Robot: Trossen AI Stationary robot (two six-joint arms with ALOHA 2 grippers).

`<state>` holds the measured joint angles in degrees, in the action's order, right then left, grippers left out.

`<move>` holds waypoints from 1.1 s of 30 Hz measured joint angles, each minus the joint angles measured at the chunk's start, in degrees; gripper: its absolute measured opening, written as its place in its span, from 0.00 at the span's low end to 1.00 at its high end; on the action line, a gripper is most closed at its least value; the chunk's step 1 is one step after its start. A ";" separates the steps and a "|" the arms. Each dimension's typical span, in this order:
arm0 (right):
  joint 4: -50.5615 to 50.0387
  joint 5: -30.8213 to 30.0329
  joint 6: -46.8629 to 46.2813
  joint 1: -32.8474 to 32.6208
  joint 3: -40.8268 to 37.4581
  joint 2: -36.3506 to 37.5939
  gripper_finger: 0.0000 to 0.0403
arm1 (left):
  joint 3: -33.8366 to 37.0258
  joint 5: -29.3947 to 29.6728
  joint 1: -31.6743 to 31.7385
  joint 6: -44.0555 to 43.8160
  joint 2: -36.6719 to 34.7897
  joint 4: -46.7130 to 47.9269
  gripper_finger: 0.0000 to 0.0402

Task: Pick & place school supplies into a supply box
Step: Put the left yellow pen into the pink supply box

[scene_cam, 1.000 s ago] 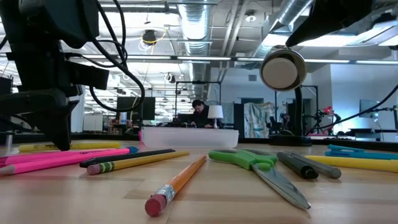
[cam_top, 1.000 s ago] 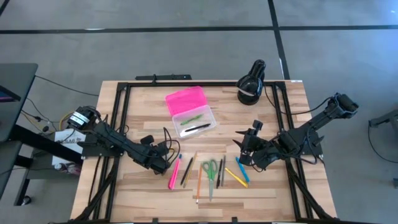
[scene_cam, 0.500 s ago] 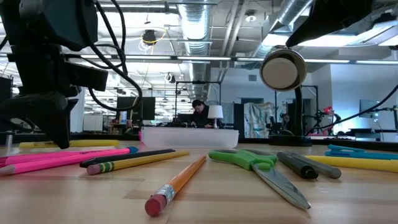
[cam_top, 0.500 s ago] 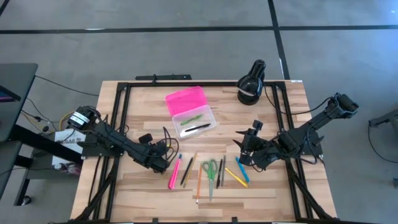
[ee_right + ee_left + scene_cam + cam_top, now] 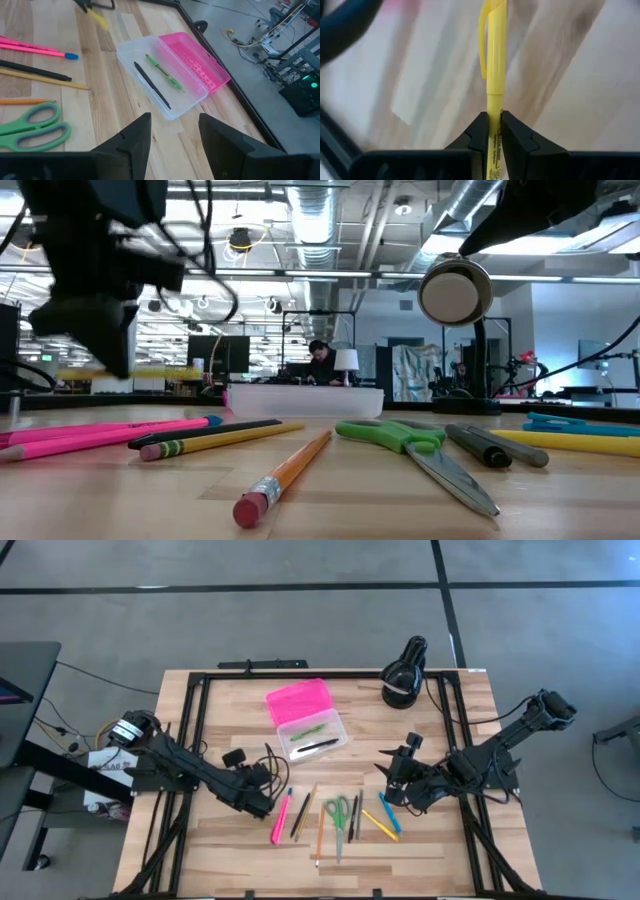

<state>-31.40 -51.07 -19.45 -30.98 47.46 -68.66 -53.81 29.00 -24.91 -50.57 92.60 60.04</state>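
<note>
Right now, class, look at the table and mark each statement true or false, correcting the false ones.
1. The left tool is shut on a yellow highlighter. True.
2. The supply box is closed. False: its pink lid lies open.
3. A green pen and a black pen lie in the box. True.
4. The right tool grips the scissors. False: it is open and empty; the scissors lie on the table.
</note>
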 joint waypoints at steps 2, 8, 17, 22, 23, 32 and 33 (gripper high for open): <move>-0.30 0.00 -0.01 0.00 0.00 0.00 0.40 | -2.17 2.15 0.03 1.61 -0.02 1.15 0.06; -0.85 0.00 -0.03 0.00 0.00 0.00 0.40 | -7.44 9.80 3.35 11.42 -0.04 -0.51 0.06; -0.87 0.15 -0.67 -0.13 -0.02 0.00 0.40 | -8.53 12.51 14.29 30.15 -0.04 -14.50 0.06; -0.82 0.15 -0.69 -0.13 -0.02 0.00 0.40 | -8.53 11.90 20.55 41.07 -0.04 -23.95 0.06; -0.83 0.15 -0.69 -0.13 -0.02 0.00 0.40 | -8.53 10.96 21.77 43.70 -0.04 -25.87 0.06; -1.44 0.22 -2.33 -0.13 -0.02 0.00 0.40 | -8.53 -7.26 32.70 65.07 0.35 -37.65 0.07; -1.67 0.22 -2.83 -0.15 -0.02 0.00 0.40 | -8.53 -8.15 33.76 65.44 0.35 -37.85 0.07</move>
<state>-33.07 -50.85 -22.28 -31.13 47.44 -68.66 -62.35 20.85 8.86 14.87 92.95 22.19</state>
